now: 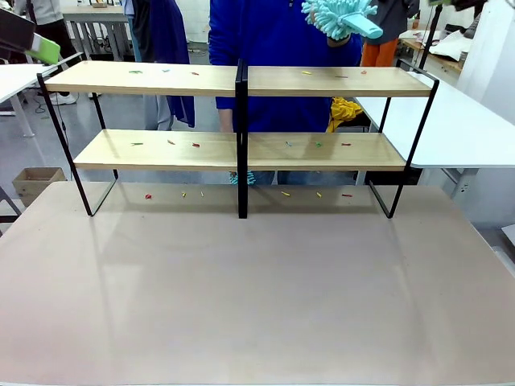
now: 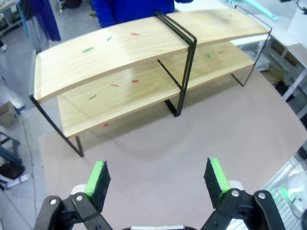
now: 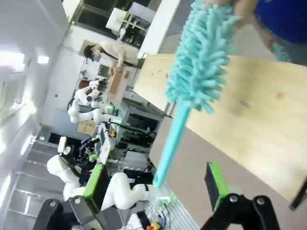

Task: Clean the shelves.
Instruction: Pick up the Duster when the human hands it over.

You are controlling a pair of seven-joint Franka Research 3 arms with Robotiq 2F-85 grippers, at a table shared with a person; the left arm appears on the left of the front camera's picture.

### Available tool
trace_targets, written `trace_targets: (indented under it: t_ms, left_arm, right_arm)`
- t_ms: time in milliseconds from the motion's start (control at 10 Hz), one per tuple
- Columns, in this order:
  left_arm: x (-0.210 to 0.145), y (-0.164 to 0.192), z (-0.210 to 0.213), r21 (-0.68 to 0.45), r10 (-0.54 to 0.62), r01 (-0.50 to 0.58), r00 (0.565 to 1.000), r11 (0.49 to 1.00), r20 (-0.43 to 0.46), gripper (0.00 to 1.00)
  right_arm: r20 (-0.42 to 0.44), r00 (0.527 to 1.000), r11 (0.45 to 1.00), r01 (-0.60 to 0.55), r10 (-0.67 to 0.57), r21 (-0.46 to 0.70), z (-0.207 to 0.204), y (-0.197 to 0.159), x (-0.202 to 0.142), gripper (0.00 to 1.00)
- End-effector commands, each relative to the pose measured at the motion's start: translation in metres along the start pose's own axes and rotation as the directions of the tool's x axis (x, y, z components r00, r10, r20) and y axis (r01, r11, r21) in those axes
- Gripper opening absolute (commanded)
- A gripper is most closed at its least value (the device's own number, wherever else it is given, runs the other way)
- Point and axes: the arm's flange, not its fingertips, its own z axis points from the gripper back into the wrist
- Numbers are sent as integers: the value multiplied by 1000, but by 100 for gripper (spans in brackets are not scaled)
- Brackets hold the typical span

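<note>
The shelves (image 1: pixel 241 80) stand across the far half of the brown table, two light wooden boards in a black frame with a central post. Small coloured scraps (image 1: pixel 195 145) dot both boards and the tabletop beneath. From the left wrist view, the shelves (image 2: pixel 129 48) lie ahead, and my left gripper (image 2: pixel 157 178) hangs open and empty above the table. A person in blue holds up a teal fluffy duster (image 1: pixel 339 16) behind the shelves. In the right wrist view, the duster (image 3: pixel 201 62) points its handle (image 3: pixel 168 143) toward my open right gripper (image 3: pixel 154 186); the handle's tip shows between the fingers, untouched.
White tables (image 1: pixel 467 121) flank the shelves at right and far left. A cardboard box (image 1: pixel 32 181) sits on the floor at left. The near half of the brown table (image 1: pixel 257 305) is bare. Other robots and a person show far off in the right wrist view.
</note>
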Motion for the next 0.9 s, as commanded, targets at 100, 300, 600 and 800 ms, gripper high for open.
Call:
trace_targets:
  t_ms: [100, 300, 600, 800]
  left_arm:
    - [0, -1, 0, -3, -6, 6, 1000, 1000, 0, 100]
    - [0, -1, 0, -3, -6, 6, 1000, 1000, 0, 100]
    - [0, -1, 0, -3, -6, 6, 1000, 1000, 0, 100]
    - [0, -1, 0, -3, -6, 6, 1000, 1000, 0, 100]
  right_arm:
    - [-176, 971, 986, 167, -162, 15, -41, 26, 21, 100]
    - [-98, 990, 994, 109, -106, 29, -42, 11, 15, 100]
    - [-98, 990, 994, 109, -106, 29, -42, 11, 15, 100]
    - [-98, 990, 994, 109, -106, 29, -42, 11, 15, 100]
